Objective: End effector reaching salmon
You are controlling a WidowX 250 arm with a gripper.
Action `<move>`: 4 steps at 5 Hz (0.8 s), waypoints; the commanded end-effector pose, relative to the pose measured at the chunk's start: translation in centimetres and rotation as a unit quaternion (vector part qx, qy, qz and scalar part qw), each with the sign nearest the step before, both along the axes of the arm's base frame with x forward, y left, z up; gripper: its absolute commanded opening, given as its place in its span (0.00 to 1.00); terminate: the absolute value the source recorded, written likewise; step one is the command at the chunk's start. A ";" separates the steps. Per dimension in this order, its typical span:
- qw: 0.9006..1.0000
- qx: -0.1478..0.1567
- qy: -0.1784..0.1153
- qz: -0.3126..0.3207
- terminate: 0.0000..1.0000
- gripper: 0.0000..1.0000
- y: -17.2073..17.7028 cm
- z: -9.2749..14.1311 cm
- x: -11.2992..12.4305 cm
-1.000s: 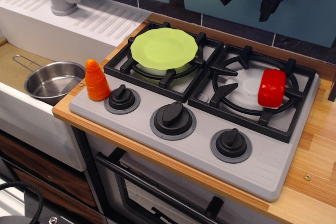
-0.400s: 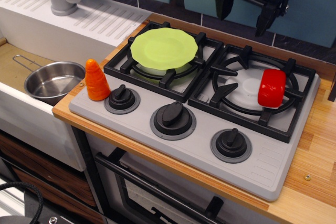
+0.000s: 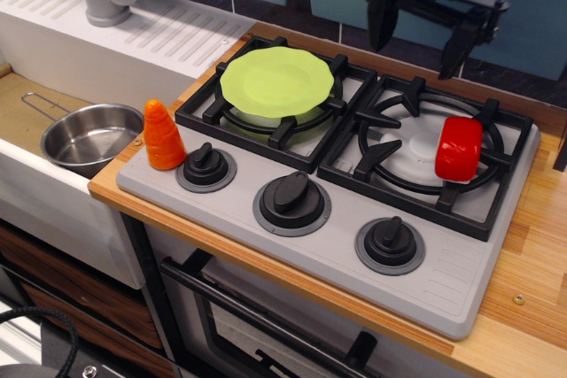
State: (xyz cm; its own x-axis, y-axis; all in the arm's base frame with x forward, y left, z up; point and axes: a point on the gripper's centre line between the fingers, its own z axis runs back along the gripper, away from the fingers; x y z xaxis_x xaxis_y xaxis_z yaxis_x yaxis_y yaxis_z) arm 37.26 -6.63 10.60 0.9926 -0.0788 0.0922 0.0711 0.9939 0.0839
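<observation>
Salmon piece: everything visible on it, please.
The salmon is a small glossy red block, apparently plastic, rounded-rectangular and slightly curved, with a highlight on top. It lies on the black grate of the right burner, toward that burner's right side, over the pale burner plate. Only the grate touches it. The gripper hangs open above and behind it, well clear.

Bright, even overhead light w/ soft shadows, sharp focus, slight glare on salmon point(image 3: 459, 148) & steel pan point(image 3: 89, 135).
</observation>
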 end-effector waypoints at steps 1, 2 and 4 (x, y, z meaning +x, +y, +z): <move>0.999 -0.004 -0.037 0.021 0.00 1.00 -1.7 3.0 -0.8; 0.999 -0.003 -0.040 0.026 0.00 1.00 -2.3 3.0 -0.9; 0.998 0.002 -0.056 0.036 0.00 1.00 -4.4 2.4 -1.1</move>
